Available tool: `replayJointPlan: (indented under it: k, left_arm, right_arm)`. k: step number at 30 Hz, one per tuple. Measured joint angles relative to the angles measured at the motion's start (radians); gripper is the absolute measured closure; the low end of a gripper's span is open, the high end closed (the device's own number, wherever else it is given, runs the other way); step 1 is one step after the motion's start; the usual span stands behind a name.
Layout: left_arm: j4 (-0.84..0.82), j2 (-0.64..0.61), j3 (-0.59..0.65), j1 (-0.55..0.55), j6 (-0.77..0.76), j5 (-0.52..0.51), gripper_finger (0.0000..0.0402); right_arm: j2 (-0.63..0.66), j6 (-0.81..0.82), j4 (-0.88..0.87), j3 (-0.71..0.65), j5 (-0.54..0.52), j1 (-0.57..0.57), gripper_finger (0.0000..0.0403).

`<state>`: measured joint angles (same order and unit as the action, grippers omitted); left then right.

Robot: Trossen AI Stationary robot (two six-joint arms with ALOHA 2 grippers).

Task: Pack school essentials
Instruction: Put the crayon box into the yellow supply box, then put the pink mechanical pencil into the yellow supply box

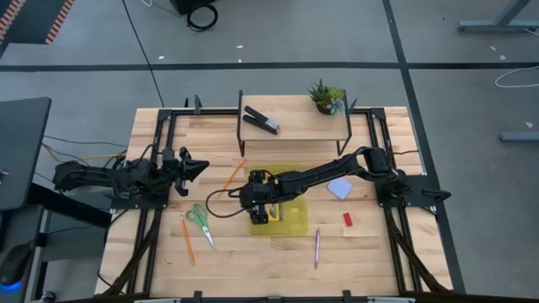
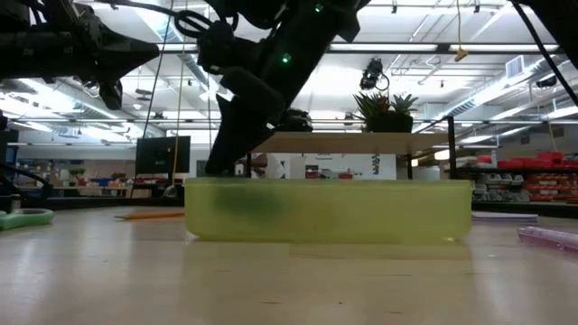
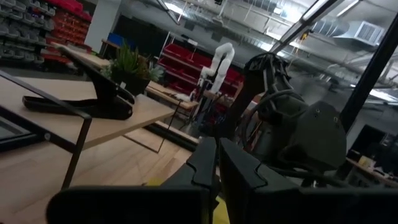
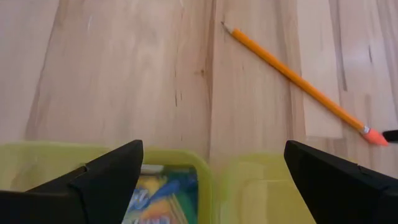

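We see the right tool (image 1: 268, 209) spread wide, holding nothing, over the yellow-green box (image 1: 290, 220) on the desk (image 1: 379, 252); 1 orange pencil (image 4: 297, 84) lies just beyond. The left tool (image 1: 200, 166) waits shut.

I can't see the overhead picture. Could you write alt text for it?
Seen from above, the right gripper reaches into a yellow-green tray at the middle of a wooden table, while the left gripper waits at the left. Scissors, two pencils, a pen, an eraser and a notepad lie around the tray.
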<state>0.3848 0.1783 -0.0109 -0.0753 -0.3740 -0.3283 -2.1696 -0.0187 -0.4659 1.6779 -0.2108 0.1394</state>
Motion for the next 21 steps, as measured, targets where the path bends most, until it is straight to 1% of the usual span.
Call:
replayJointPlan:
  k: [11,15,21]
  left_arm:
    - [0.001,0.0,0.0,0.0,0.001,0.0,0.0366]
    - [0.001,0.0,0.0,0.0,0.001,0.0,0.0372]
    - [0.0,-0.002,0.0,0.0,0.001,0.0,0.0376]
  right_arm:
    - [0.0,-0.008,-0.003,0.0,0.002,0.0,0.0003]
    - [0.01,-0.001,-0.039,0.003,0.002,0.0,0.0003]
    - [0.044,0.078,-0.138,0.019,0.002,-0.009,0.0003]
